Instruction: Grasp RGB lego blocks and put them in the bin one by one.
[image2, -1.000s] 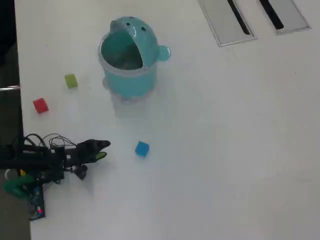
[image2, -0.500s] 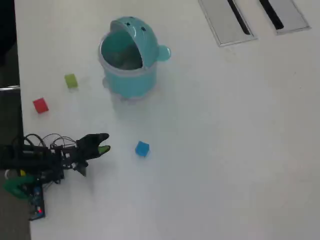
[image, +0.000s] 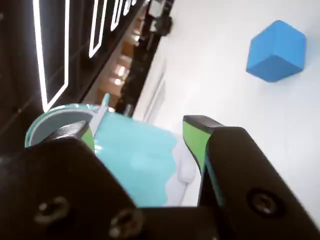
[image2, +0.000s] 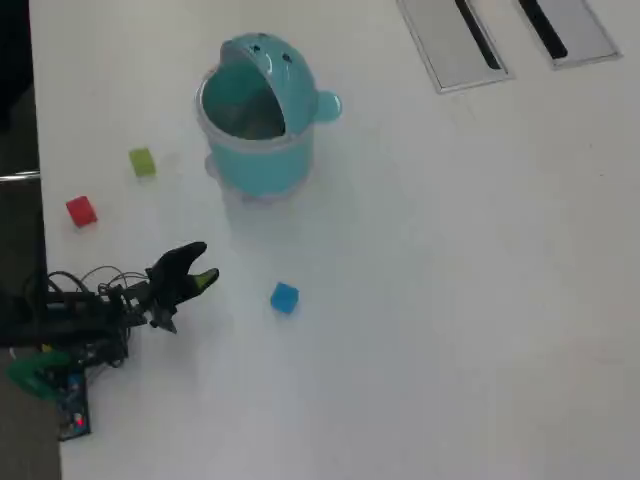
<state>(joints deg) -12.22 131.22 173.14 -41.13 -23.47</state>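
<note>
My hand (image2: 200, 264) hangs half open and empty over the white surface (image2: 450, 280). The blue block (image2: 284, 297), a smooth cube, sits near it at four o'clock with nothing between. The round teal bin (image2: 258, 150), lid swung up, stands at one o'clock. The yellow-green block (image2: 142, 162) and red block (image2: 81, 211) lie toward eleven. Wrist view cuts off the bin behind my green-padded fingers (image: 192, 137).

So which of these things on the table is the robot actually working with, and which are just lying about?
Part of the job:
red block
green block
blue block
bin
gripper, open and empty

Just lying about:
two grey slotted panels set in the table's far corner
</note>
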